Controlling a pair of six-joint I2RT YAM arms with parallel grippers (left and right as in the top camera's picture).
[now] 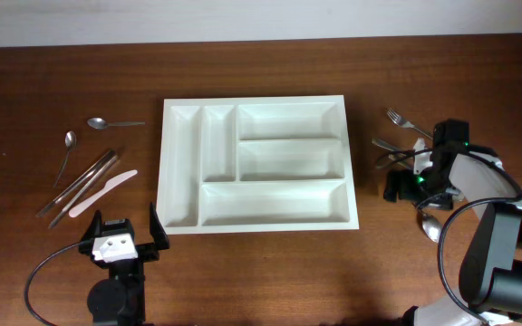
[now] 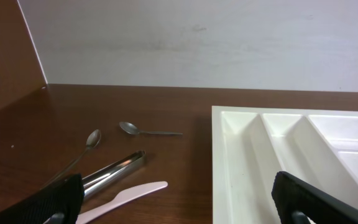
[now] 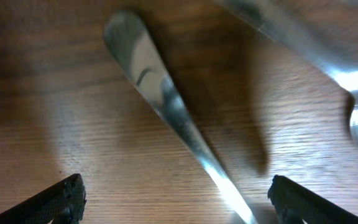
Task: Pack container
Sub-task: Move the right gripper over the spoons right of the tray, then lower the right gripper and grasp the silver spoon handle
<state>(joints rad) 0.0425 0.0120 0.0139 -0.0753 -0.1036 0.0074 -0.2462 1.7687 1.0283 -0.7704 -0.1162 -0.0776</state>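
The container, a white cutlery tray point(image 1: 256, 101) with five compartments, lies mid-table and holds nothing; its left part shows in the left wrist view point(image 2: 217, 155). My left gripper point(image 1: 123, 237) is open and holds nothing, near the front edge just left of the tray's front left corner; it also shows in the left wrist view point(image 2: 179, 208). My right gripper point(image 1: 397, 181) is open, low over the table right of the tray. In the right wrist view its fingers point(image 3: 176, 202) straddle a metal cutlery handle point(image 3: 166, 99) lying on the wood, not gripped.
Left of the tray lie two metal spoons point(image 1: 114, 122) point(image 1: 66, 154), a long metal utensil point(image 1: 84, 181) and a white plastic knife point(image 1: 102, 192). Right of the tray lie a fork point(image 1: 404, 120), more metal cutlery point(image 1: 388, 145) and a spoon point(image 1: 431, 225).
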